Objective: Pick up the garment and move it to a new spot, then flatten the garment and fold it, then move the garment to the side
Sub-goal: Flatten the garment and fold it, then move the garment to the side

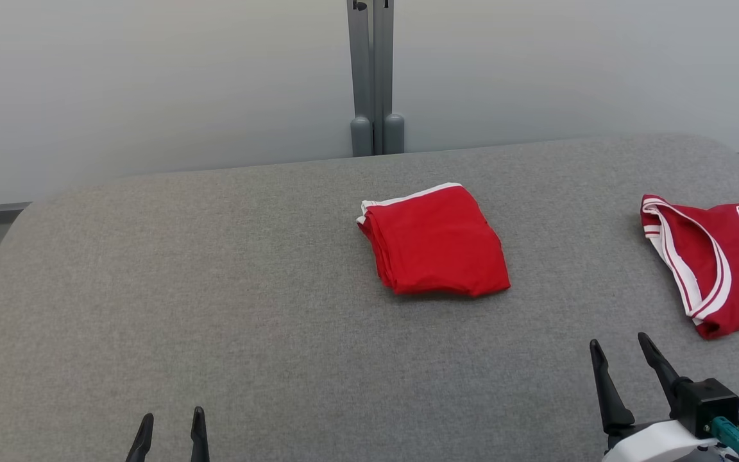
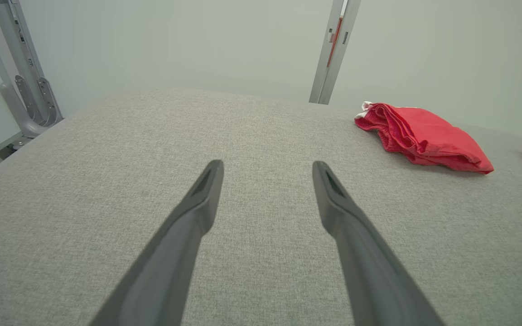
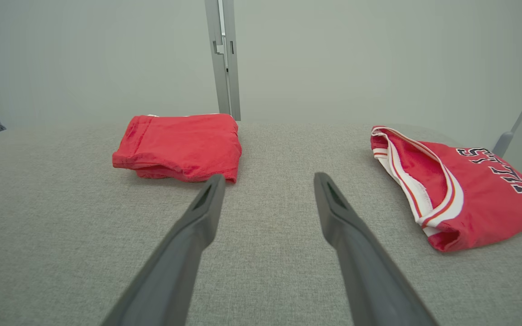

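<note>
A red garment with white trim lies folded into a compact square near the middle of the grey fabric table. In the left wrist view this garment sits far off to the upper right. The right wrist view has the garment just beyond my left fingertip. My left gripper is open at the near edge, well left of the garment, nothing between its fingers. My right gripper is open too, empty, hovering nearer than the garment and to its right.
A red jersey with white-striped trim and dark lettering lies at the table's right edge, partly out of the head view. A grey metal post stands behind the table against a pale wall. A frame bracket is at the far left.
</note>
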Controlling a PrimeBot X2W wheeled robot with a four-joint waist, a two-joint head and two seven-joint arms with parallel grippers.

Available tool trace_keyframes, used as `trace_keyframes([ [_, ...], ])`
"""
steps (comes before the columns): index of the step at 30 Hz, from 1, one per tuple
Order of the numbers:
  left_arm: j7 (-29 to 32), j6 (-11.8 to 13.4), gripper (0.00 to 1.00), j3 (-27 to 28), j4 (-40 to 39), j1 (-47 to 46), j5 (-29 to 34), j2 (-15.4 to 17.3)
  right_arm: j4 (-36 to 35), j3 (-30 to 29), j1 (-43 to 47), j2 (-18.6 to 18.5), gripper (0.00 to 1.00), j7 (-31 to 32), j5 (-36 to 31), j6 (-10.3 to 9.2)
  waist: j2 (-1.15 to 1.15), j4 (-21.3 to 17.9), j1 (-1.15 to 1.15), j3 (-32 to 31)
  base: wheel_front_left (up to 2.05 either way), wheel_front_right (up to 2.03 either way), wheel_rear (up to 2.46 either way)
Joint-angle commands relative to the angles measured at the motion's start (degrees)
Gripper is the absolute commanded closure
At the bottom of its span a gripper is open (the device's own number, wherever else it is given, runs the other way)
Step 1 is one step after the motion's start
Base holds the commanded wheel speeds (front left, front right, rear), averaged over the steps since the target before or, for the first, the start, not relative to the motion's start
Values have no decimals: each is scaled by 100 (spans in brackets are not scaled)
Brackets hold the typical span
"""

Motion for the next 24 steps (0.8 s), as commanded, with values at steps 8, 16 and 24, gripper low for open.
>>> trace_keyframes([
  [8,-16,-32,0,14,21,-31,4,9,113,-58,-102,60,0,-22,6,-10,0,18,0,40,0,0,0],
  [16,-16,-33,0,-105,30,-140,-42,10,739,409,-1160,-184,0,724,1033,-10,0,16,0,295,0,0,0],
  [24,-16,-104,0,-196,25,-559,-31,10,930,466,-2986,-523,0,3078,1702,-7,0,308,0,1028,0,0,0],
])
